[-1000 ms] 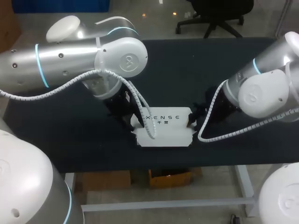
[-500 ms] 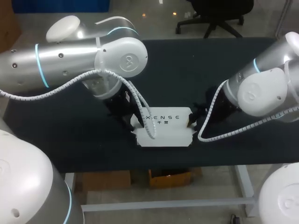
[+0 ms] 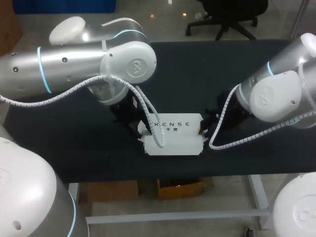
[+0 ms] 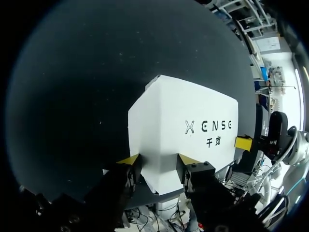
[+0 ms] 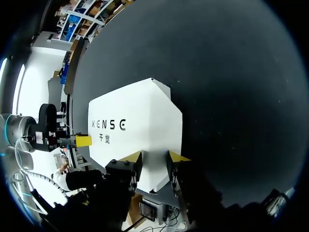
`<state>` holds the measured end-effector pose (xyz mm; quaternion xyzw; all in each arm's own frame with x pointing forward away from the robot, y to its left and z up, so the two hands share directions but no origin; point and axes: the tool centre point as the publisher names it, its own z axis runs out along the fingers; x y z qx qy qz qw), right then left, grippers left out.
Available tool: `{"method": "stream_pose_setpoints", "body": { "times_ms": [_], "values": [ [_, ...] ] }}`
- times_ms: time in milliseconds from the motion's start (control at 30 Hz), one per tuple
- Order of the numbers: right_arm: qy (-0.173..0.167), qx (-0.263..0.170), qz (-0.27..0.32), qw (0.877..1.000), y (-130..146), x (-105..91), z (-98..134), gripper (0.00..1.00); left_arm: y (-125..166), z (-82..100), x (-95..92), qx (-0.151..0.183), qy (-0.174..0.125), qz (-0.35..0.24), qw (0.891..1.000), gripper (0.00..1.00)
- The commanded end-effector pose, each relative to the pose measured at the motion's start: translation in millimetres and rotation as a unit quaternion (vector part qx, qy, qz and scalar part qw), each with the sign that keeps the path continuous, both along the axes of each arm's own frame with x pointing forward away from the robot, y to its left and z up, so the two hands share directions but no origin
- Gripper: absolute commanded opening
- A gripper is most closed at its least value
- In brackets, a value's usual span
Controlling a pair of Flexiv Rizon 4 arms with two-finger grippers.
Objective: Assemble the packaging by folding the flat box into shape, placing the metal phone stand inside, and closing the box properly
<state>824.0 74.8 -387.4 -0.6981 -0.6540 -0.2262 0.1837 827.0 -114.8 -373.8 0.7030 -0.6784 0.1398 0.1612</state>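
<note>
Dark table (image 3: 74,143), white box (image 3: 180,145), one end clamped in left fingers (image 4: 127,161), other in right fingers (image 5: 179,158)

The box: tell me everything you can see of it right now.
The box is white cardboard with dark print on its top face. It lies on the dark table, towards the robot's edge. It looks partly folded, with a raised top, a front flap spread out and small tabs at both ends. The left claw is shut on one end flap and the right claw on the opposite one. Its inside is hidden.
</note>
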Motion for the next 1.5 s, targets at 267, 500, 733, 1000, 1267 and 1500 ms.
{"method": "stream_pose_setpoints", "body": {
  "times_ms": [267, 500, 733, 1000, 1267, 1500],
  "values": [
    [-0.022, 0.006, -0.001, 1.000, -0.9, 1.1, -2.2, 0.37, -2.1, -3.7, -2.1, -0.002, -0.019, -0.002, 1.000, 0.49],
    [-0.024, 0.016, -0.001, 1.000, -0.7, 1.0, -4.5, 0.36, -2.1, -4.9, -2.3, -0.005, -0.025, -0.002, 1.000, 0.49],
    [-0.016, 0.034, 0.000, 0.999, -3.4, 1.8, -6.6, 0.35, -2.5, -7.7, -2.6, -0.009, -0.030, -0.003, 1.000, 0.50],
    [-0.014, 0.054, -0.005, 0.998, -5.5, 1.4, -8.6, 0.35, -2.5, -11.9, -3.3, -0.025, -0.037, -0.005, 0.999, 0.51],
    [-0.027, 0.079, -0.013, 0.996, -7.7, -1.3, -6.5, 0.35, -1.5, -12.2, -5.2, -0.046, -0.048, -0.008, 0.998, 0.56],
    [-0.032, 0.090, -0.016, 0.995, -6.1, -2.6, -3.8, 0.35, -0.3, -11.4, -6.4, -0.059, -0.052, -0.006, 0.997, 0.54]
  ]
}}
